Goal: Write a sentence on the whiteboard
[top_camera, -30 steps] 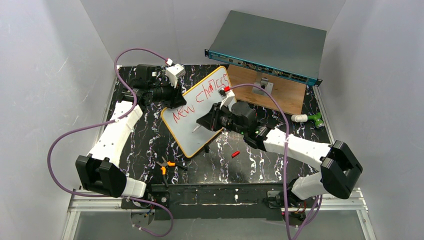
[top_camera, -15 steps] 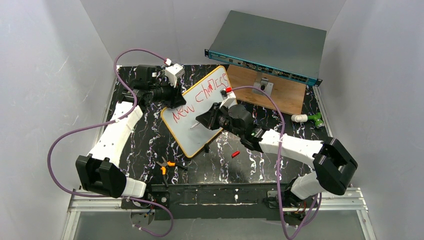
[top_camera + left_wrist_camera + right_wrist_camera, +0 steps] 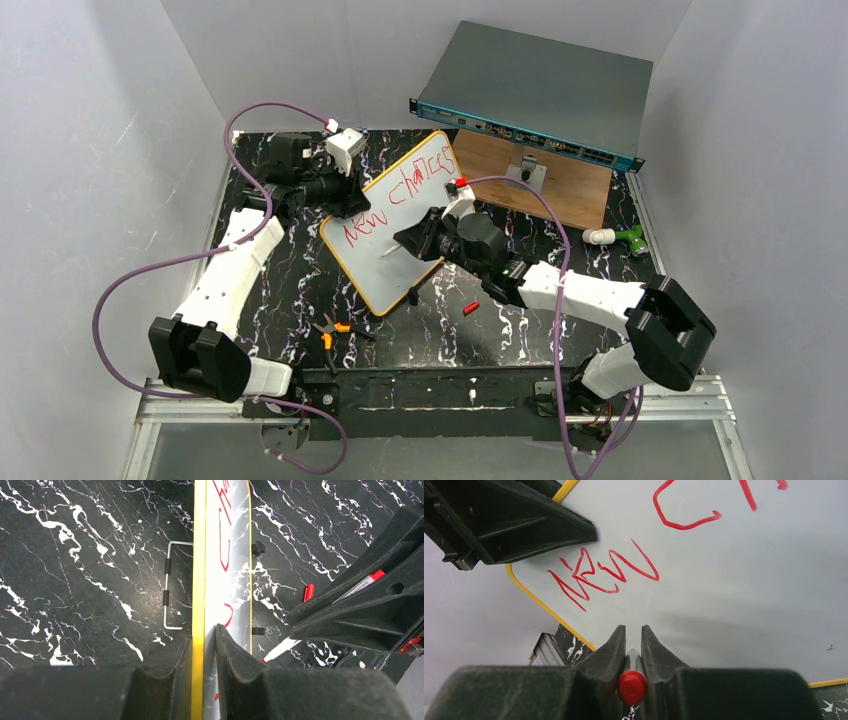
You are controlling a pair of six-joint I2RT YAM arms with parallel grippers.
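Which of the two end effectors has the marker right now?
The right end effector, shut on the red-ended white marker pointed at the orange-rimmed whiteboard. The left end effector clamps that board's edge instead.

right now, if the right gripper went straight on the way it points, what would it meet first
The whiteboard. The right gripper, clamped on a red marker, points at bare white surface just below the red writing. How close the marker tip is to the surface, I cannot tell.

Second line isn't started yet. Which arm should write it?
Right. The right gripper holds the marker pointed at blank whiteboard under the sentence; the left gripper clamps its rim.
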